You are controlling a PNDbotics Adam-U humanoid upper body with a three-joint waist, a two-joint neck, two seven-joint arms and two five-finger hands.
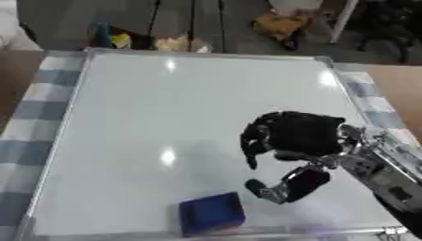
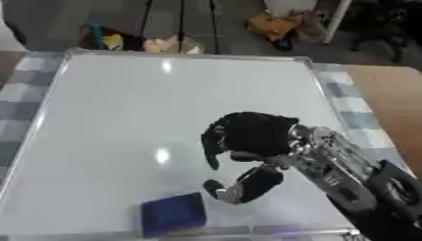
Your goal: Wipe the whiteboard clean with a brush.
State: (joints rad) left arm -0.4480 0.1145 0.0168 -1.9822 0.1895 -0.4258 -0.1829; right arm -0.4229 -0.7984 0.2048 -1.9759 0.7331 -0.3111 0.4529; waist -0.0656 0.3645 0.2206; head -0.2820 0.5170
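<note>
1. On the desk (image 1: 33, 110), over a blue-and-white checked cloth (image 1: 43, 99), lies a large whiteboard (image 1: 181, 108) with a thin silver frame – it fills most of both views and its white face shows only glare spots from lights overhead.

2. Near the whiteboard's bottom edge, slightly left of centre, sits the brush (image 1: 212, 212), a dark blue block lying flat on the white surface, just inside the frame.

3. From the lower right corner the robot's right arm (image 2: 362, 183) reaches in, silver and black, ending in the right hand (image 1: 301, 134) above the lower right part of the board.

4. Its fingers (image 1: 251, 141) hang curled downward on the left side of the palm, and the thumb (image 1: 288, 186) points down and to the left toward the brush – the span between them is narrow and nothing is held there.

5. Between the thumb tip and the brush's upper right corner a narrow strip of white board shows in both views, so the hand is close beside the brush but apart from it; whether any fingertip touches the board cannot be told.

6. Beyond the far edge of the board, dark floor (image 2: 231, 28) shows with some yellow and tan clutter (image 1: 280, 23) that cannot be made out.
</note>
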